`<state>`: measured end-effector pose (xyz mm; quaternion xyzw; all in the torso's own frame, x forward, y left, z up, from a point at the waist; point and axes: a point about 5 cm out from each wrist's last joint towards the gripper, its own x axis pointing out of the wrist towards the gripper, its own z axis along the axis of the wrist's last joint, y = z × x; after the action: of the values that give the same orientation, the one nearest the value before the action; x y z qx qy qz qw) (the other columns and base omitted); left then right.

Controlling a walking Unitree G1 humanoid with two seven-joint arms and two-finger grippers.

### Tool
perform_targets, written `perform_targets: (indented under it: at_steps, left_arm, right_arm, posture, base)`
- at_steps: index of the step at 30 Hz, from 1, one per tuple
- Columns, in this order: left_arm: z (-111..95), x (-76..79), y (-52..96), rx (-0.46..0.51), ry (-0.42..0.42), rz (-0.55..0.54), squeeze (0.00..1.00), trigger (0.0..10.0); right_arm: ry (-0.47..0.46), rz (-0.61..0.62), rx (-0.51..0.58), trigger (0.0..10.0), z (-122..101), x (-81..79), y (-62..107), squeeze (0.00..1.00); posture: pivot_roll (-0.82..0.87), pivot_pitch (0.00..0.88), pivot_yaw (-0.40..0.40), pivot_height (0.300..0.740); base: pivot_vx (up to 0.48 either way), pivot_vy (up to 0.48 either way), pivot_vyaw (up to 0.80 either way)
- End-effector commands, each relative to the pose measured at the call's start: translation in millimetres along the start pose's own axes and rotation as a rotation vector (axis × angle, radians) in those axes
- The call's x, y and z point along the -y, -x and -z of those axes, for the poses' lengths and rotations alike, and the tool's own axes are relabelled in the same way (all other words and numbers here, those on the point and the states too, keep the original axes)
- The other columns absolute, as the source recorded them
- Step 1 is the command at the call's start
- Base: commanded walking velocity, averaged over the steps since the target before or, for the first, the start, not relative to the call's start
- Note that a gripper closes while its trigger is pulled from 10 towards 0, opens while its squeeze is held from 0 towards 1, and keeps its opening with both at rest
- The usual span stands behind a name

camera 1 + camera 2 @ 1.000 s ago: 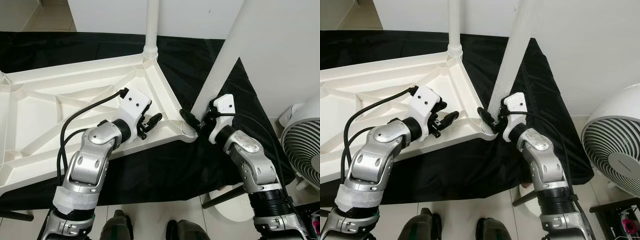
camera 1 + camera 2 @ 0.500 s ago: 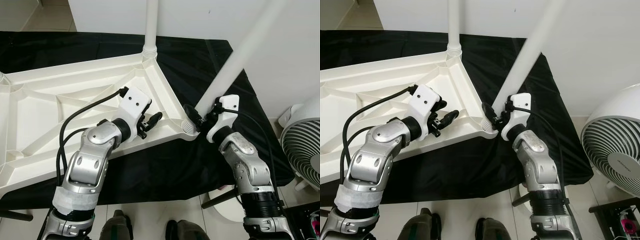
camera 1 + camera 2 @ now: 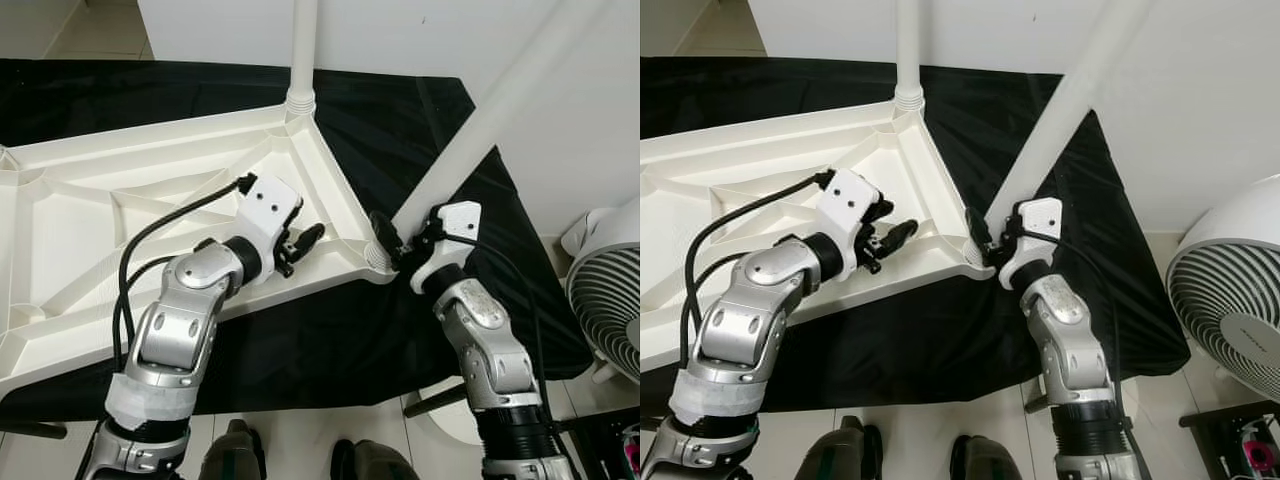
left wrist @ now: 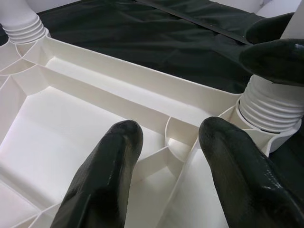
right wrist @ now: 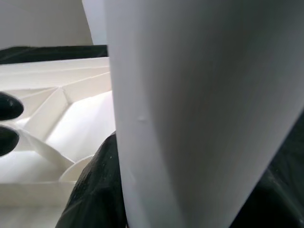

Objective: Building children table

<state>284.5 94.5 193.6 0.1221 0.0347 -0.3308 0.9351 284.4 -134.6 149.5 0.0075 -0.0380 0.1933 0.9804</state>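
Observation:
A white plastic table top [image 3: 90, 230] lies upside down on a black cloth [image 3: 420, 110]. One white leg [image 3: 303, 50] stands upright in its far corner. My right gripper [image 3: 396, 241] is shut on the bottom of a second white leg [image 3: 500, 110], which leans up and to the right from the near corner socket [image 3: 377, 257]. That leg [image 5: 190, 95] fills most of the right wrist view. My left gripper [image 3: 298, 250] is open just above the ribbed underside, left of that corner. Its fingers [image 4: 109, 175] straddle a rib beside the threaded socket [image 4: 270, 107].
A white fan [image 3: 1230, 320] stands on the floor at the right. A white wall [image 3: 580, 150] rises close behind the cloth's right edge. A dark rod [image 3: 440, 398] lies on the tiles under my right arm, with my feet [image 3: 235, 460] below.
The leg in my right gripper has tipped further to the right, from a clear slant to a greater one. My right forearm has swung with it. The left gripper has stayed put.

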Motion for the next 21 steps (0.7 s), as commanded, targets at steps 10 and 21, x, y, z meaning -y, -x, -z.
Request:
perform_targets:
  at_steps: [10, 21]
  left_arm:
    - [2, -5.7, 2.0, -0.015, 0.003, -0.107, 0.00, 10.0]
    - [2, -6.5, 2.5, -0.016, 0.002, -0.107, 0.00, 10.0]
  right_arm:
    - [0.102, -0.017, -0.178, 10.0, 41, 1.5, 20.8, 0.00]
    - [0.094, -0.018, -0.180, 10.0, 46, 1.8, 25.0, 0.00]
  posture:
    - [0.03, 0.108, -0.037, 0.740]
    - [0.03, 0.109, -0.033, 0.740]
  base:
    - [0.000, 0.000, 0.00]
    - [0.000, 0.000, 0.00]
